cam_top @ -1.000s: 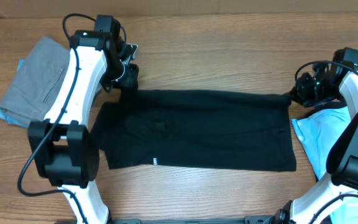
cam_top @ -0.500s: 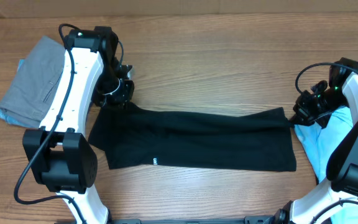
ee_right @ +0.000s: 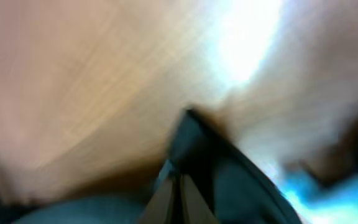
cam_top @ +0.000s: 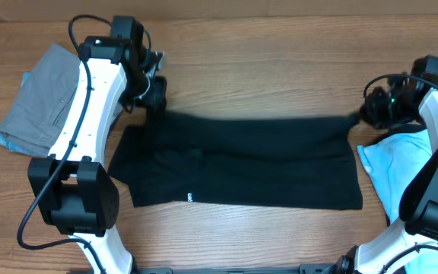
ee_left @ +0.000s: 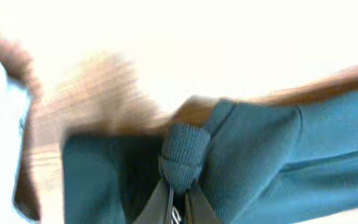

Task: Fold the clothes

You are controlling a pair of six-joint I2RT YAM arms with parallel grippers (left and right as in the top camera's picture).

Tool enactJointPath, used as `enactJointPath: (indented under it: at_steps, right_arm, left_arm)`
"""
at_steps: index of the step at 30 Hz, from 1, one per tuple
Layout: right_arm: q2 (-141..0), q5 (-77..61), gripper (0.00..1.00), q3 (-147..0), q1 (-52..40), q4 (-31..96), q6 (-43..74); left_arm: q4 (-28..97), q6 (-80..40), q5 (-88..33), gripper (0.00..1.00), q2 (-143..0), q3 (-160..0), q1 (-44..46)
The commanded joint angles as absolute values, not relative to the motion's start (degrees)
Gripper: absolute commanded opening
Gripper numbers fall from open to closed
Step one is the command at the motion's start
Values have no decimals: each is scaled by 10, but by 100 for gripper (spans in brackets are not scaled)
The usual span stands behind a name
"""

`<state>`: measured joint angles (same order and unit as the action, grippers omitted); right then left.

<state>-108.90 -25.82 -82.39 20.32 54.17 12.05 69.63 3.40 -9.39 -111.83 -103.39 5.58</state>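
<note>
Overhead view: the black garment [cam_top: 242, 171] lies spread lengthwise across the middle of the table [cam_top: 280, 53], its near edge flat and its far edge drawn out from corner to corner. The left gripper [cam_top: 155, 97] sits at the far-left corner and the right gripper [cam_top: 365, 116] at the far-right corner, each meeting the cloth. From this height you cannot see how the jaws stand. At the far left a grey garment [cam_top: 40, 99] rests folded on a light-blue piece [cam_top: 1, 141], so you may judge one item finished. At the right edge a light-blue cloth [cam_top: 390, 171] lies loose and appears to await folding. The black garment itself looks to be in mid-fold: its far edge is gripped, and carrying that edge over to the near edge is left to do. A small white mark [cam_top: 190, 198] close to the near edge is the only label in sight, and it is too small for you to read. Left wrist view: the left gripper [ee_left: 177, 202] is pinched on a bunched, ribbed fold of the black garment [ee_left: 260, 155], which renders teal under the bright exposure, with the table blurred behind. No writing is visible. Right wrist view: the picture is blurred, yet the right gripper [ee_right: 179, 186] shows its fingers drawn together on a dark corner of the black garment [ee_right: 194, 134], with the light-blue cloth [ee_right: 316, 186] a smear beyond. No writing can be read here.
</note>
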Motion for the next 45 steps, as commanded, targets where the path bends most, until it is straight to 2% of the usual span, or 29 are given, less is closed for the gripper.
enactJointPath:
  at_steps: [1, 9, 17, 21, 34, 36, 38, 41, 43, 45]
  right_arm:
    - [-1067, -339, 4, -834, 207, 508, 134]
    - [-1067, -324, 4, -834, 208, 601, 119]
    - [-1067, -147, 4, -834, 212, 725, 137]
    - [-1067, -62, 4, -834, 225, 771, 161]
    - [-1067, -36, 4, -814, 239, 811, 167]
    - [-1067, -34, 7, -806, 239, 811, 167]
    - [-1067, -33, 17, -800, 239, 814, 165]
    - [-1067, -26, 17, -799, 239, 821, 165]
    - [-1067, -26, 22, -799, 239, 828, 166]
    - [-1067, -26, 23, -799, 239, 829, 166]
  left_arm:
    - [673, 52, -88, 5, -1105, -1039, 52]
    - [783, 52, -88, 5, -1105, -1039, 52]
    - [877, 42, -115, 8, -1105, -1017, 53]
    - [883, 32, -116, 8, -1105, -973, 53]
    - [852, 28, -114, 6, -1105, -841, 53]
    - [852, 28, -113, 7, -1105, -841, 53]
    - [852, 28, -112, 8, -1105, -841, 52]
    - [857, 28, -88, 8, -1105, -842, 52]
    - [863, 28, -83, 9, -1105, -844, 51]
    - [868, 28, -83, 15, -1105, -848, 48]
